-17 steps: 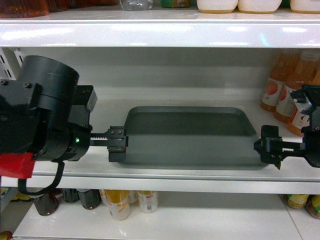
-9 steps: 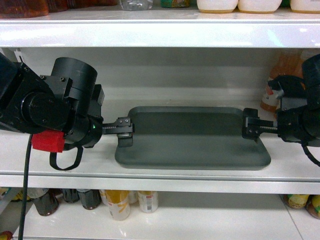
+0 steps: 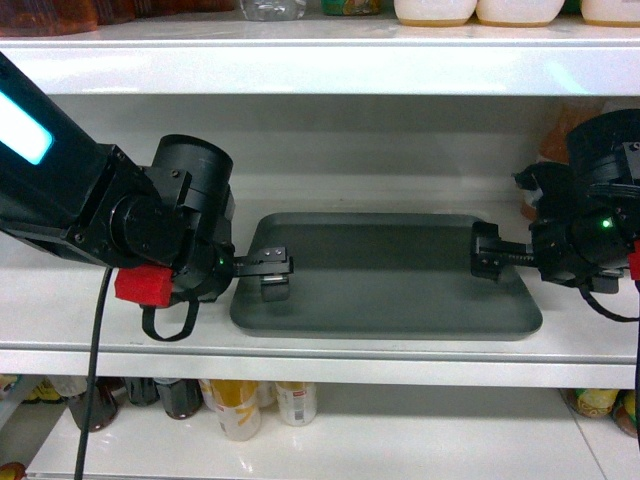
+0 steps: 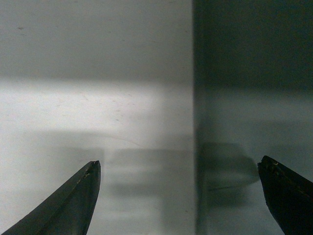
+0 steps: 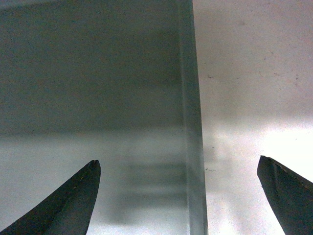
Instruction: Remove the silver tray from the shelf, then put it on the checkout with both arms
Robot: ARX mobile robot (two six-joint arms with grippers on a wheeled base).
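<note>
Both arms have closed in over the silver tray (image 3: 385,275) ends, left gripper (image 3: 272,268) and right gripper (image 3: 487,252) spread wide straddling each rim, nothing clamped; tray flat on shelf (image 3: 320,345), near front edge.

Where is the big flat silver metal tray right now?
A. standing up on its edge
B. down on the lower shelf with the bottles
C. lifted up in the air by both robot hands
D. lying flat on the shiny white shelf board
D: the flat silver metal tray lies flat on the glossy white shelf board, with the open left gripper and right gripper at its two ends.
</note>
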